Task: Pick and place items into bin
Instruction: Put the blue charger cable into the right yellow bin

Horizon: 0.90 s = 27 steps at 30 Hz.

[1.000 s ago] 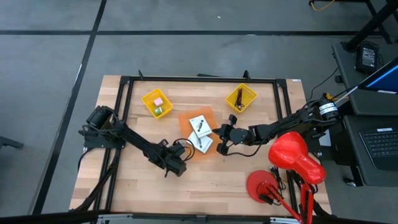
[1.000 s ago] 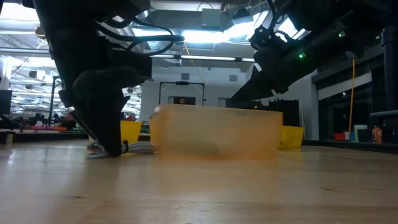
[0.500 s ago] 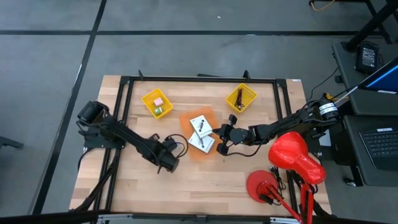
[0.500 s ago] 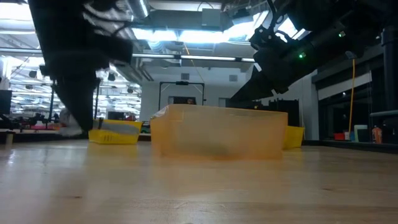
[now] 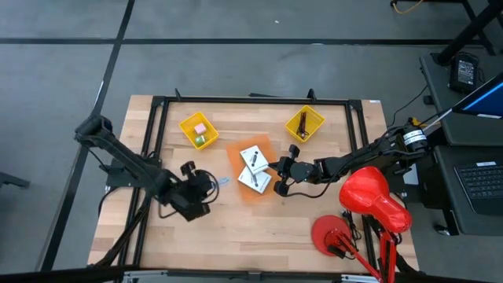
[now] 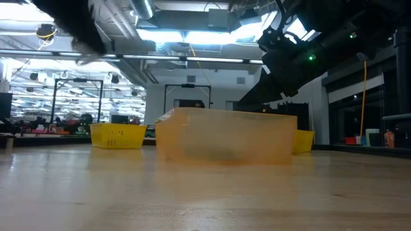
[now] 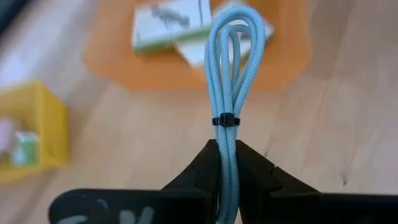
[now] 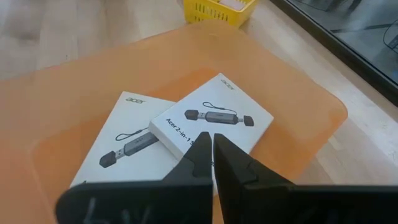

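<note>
Left of the orange bin [image 5: 250, 169], the left end effector [image 5: 214, 181] has lifted, clamping a light-blue cord [image 7: 231, 93].

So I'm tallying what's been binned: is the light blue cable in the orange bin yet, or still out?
Still out. The left gripper is shut on the light blue cable, holding it short of the orange bin.

Orange translucent bin [image 6: 225, 136] sits mid-table on the wood tabletop [image 6: 205, 192]. 2 yellow bins behind it: 1 at left [image 6: 118, 135], 1 peeking out at right [image 6: 302, 141]. Dark arm [image 6: 321, 45] hangs upper right, w/ green LED.
</note>
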Tool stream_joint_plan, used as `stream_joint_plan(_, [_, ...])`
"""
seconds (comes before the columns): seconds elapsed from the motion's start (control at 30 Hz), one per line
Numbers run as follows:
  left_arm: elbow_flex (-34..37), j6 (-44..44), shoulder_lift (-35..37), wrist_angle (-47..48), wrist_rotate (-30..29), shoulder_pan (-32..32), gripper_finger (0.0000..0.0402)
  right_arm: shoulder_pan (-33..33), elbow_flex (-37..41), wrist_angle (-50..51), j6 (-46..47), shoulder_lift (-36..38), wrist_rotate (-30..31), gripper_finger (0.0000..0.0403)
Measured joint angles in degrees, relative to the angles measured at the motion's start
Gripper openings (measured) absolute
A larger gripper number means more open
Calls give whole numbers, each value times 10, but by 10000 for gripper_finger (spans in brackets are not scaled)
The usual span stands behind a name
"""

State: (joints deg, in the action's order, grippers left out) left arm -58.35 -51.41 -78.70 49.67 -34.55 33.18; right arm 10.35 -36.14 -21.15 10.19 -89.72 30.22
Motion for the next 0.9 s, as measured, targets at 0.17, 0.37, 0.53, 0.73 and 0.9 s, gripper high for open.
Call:
stream_joint_plan(0.17, [0,71,59,-1,-52,5,23,0,0,0,0,0,0,0])
stream_joint_plan(0.37, [17,123,111,-33,-113,5,22,0,0,0,-1,0,0,0])
stream_joint_plan(0.53, [101,182,150,-166,-108,5,21,0,0,0,0,0,0,0])
stream_joint_plan(0.73, [194,285,188,-360,-101,4,21,0,0,0,0,0,-8,0])
stream_joint_plan(0.9, [247,369,206,-501,-89,4,20,0,0,-12,-1,0,-71,0])
